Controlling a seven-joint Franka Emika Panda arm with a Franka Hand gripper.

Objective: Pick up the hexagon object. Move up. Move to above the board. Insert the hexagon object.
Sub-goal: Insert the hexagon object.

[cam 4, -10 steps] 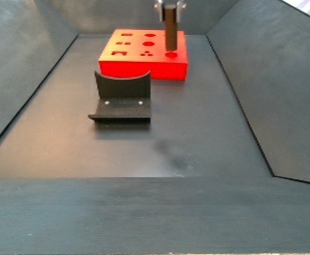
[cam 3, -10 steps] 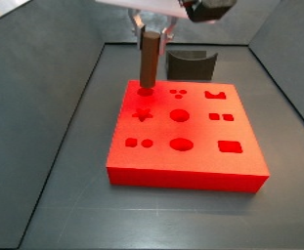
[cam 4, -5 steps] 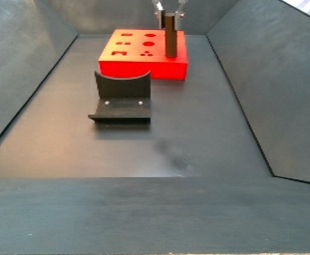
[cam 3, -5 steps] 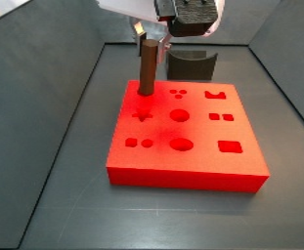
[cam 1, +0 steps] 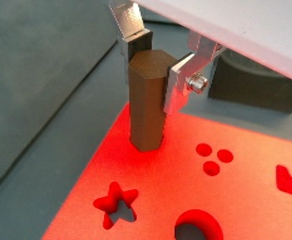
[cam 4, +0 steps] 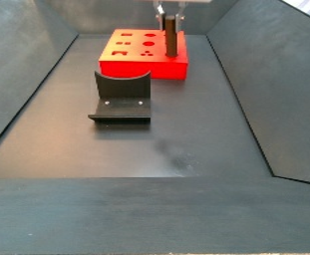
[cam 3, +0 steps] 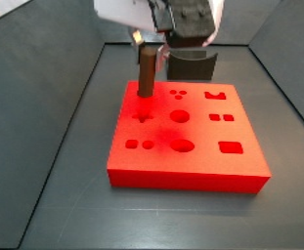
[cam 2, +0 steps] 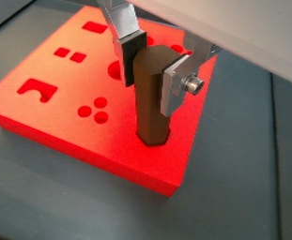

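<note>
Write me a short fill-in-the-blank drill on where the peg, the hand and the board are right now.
1. The hand grips the hexagon object near its ____ end.
2. The hexagon object stands ____, its lower end at the board.
3. The board's colour is bright ____.
4. In a side view, the dark fixture stands on the floor, ____ the board.

Missing words: upper; upright; red-orange; beside
</note>
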